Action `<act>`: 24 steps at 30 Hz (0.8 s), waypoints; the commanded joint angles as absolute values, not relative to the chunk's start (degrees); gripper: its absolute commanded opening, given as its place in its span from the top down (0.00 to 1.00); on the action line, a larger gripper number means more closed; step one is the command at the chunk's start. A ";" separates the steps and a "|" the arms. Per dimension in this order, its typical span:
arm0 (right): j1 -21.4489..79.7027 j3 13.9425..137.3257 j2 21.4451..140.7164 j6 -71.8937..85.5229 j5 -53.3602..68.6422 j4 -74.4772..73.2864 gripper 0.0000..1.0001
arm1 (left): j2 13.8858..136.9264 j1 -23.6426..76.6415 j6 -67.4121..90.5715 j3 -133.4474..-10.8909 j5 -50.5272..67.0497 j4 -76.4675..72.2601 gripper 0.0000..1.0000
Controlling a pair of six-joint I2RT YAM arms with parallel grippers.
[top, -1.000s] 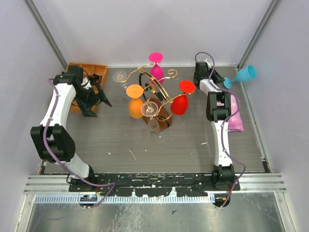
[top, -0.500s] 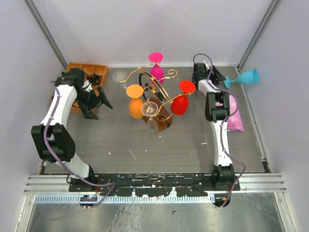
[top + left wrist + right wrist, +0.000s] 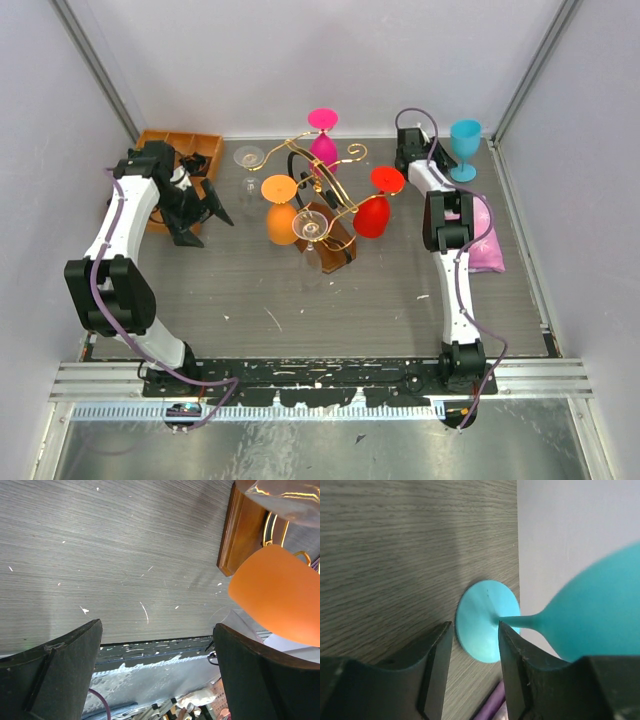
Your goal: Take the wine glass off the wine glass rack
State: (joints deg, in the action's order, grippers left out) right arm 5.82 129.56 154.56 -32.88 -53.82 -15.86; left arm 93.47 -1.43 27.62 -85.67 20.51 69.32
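Teal wine glass (image 3: 463,140) was seen upright on worktop (image 3: 400,290). Right tool (image 3: 474,626) was parted beside its stem, nothing gripped. Left tool (image 3: 157,625) was held wide open, empty.

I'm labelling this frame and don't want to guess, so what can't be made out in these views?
Right wrist: the blue glass, bowl blurred and cut by the right edge; whether the right gripper touches its stem.
Top view: that gripper's fingertips, hidden under its own wrist.
Left wrist: the orange glass, stem cut off by the right edge.
Top view: part of the wooden tray, behind the left arm.
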 commanded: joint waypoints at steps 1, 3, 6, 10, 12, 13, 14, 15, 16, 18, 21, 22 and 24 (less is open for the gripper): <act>5.05 132.42 155.25 -26.77 -45.27 -22.07 0.51 | 92.40 -1.77 26.85 -85.60 21.36 69.22 0.01; 4.72 132.44 154.97 -26.21 -44.41 -22.48 0.51 | 92.67 -1.78 26.89 -85.59 21.54 69.19 0.01; 4.26 132.57 154.65 -25.13 -43.12 -23.44 0.50 | 92.85 -1.76 26.98 -85.59 21.62 69.14 0.01; 3.93 132.55 154.68 -24.03 -42.09 -24.42 0.51 | 92.81 -1.82 26.98 -85.69 21.46 69.23 0.01; 3.87 132.60 154.83 -23.47 -41.62 -24.87 0.51 | 92.80 -1.76 26.98 -85.69 21.32 69.25 0.01; 3.87 132.56 154.87 -23.06 -41.50 -25.16 0.51 | 92.79 -1.78 26.95 -85.62 21.28 69.28 0.01; 3.85 132.60 154.99 -22.69 -41.49 -25.43 0.51 | 92.83 -1.80 26.90 -85.61 21.24 69.32 0.01; 3.86 132.65 155.03 -22.37 -41.22 -25.60 0.52 | 92.81 -1.76 26.90 -85.61 21.20 69.33 0.01; 3.87 132.72 154.95 -21.93 -41.04 -25.77 0.53 | 92.81 -1.78 26.89 -85.61 21.04 69.42 0.01; 4.07 132.55 153.99 -20.95 -41.42 -25.65 0.54 | 92.89 -1.76 26.89 -85.69 21.05 69.55 0.01; 4.15 128.68 149.70 -19.45 -41.29 -22.64 0.54 | 93.07 -1.78 26.96 -86.02 20.77 69.99 0.01; 4.02 127.20 147.83 -19.27 -41.04 -21.26 0.54 | 93.08 -1.78 27.07 -86.16 20.66 70.13 0.01; 3.67 126.23 145.54 -19.50 -40.09 -19.62 0.54 | 92.90 -1.78 27.11 -86.33 20.47 70.20 0.01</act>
State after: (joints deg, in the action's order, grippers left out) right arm 3.84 129.36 151.89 -23.16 -45.87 -20.34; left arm 93.47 -1.48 27.59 -85.67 20.45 69.41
